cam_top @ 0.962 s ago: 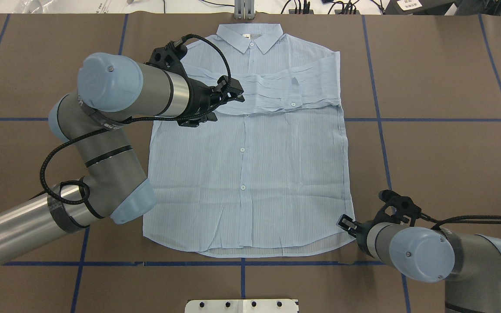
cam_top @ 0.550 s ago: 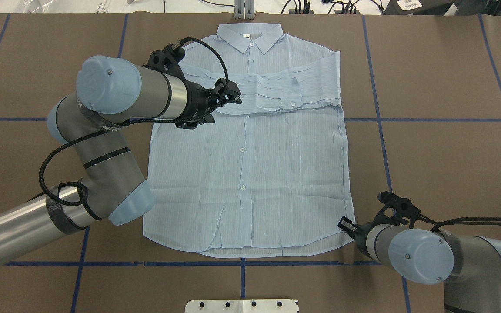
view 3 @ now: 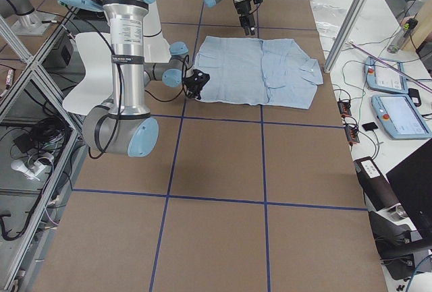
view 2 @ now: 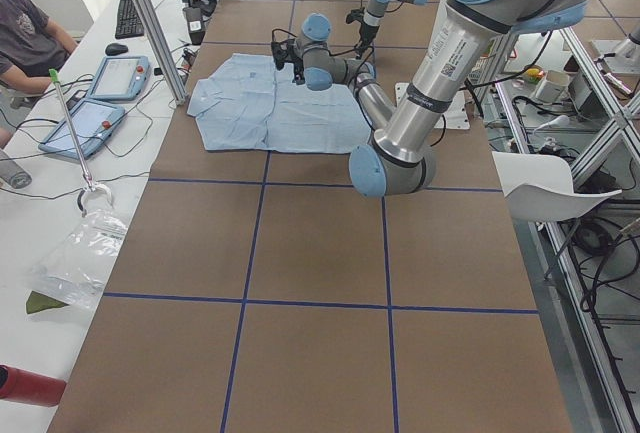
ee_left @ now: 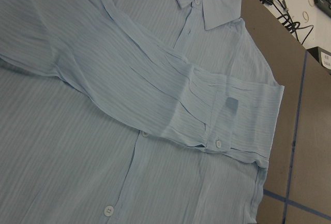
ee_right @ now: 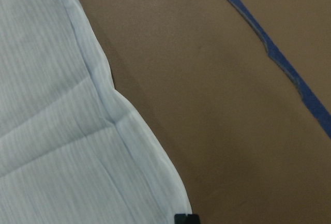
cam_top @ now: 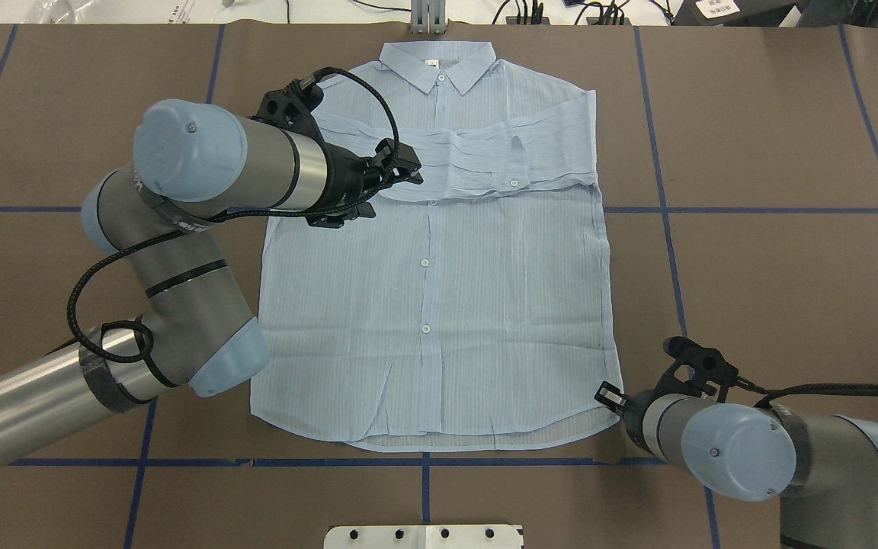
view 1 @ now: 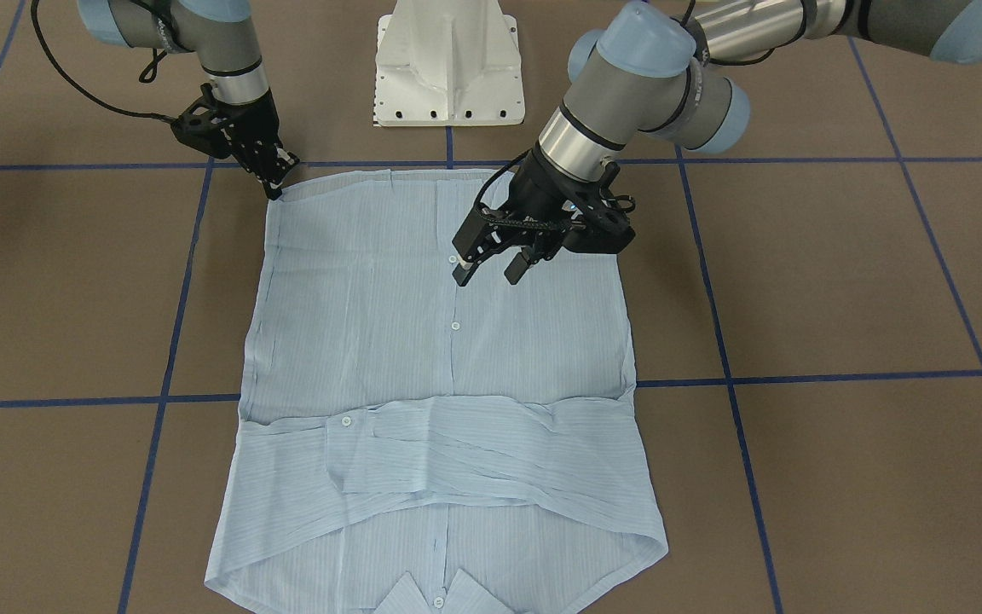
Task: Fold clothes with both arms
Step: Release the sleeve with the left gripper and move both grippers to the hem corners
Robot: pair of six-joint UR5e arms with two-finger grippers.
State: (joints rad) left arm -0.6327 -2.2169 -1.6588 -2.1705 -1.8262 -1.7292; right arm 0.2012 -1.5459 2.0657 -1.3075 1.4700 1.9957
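The shirt (cam_top: 439,305) lies flat on the table (cam_top: 774,267) with its front up and its collar (cam_top: 439,65) on the side far from me. Both sleeves (cam_top: 485,160) are already laid across the chest, so I judge that the sleeve step is done and the fold of the body comes now.

My right fingers (view 1: 274,179) are down at the hem corner (cam_top: 613,415) on my right side. They are closed on the cloth. My left fingers (view 1: 465,266) hang above the middle of the shirt, spread apart, and they hold nothing.

For the next move I think my left arm must go to the other hem corner (cam_top: 256,412) and pinch only the thin cloth, not the table cover. Then both sides should lift together and carry the hem toward the collar, at the same pace, so the edge does not go crooked.

I count one shirt, two sleeves, one collar, two arms with one pair of fingers each, and one white base (view 1: 448,68) between them.
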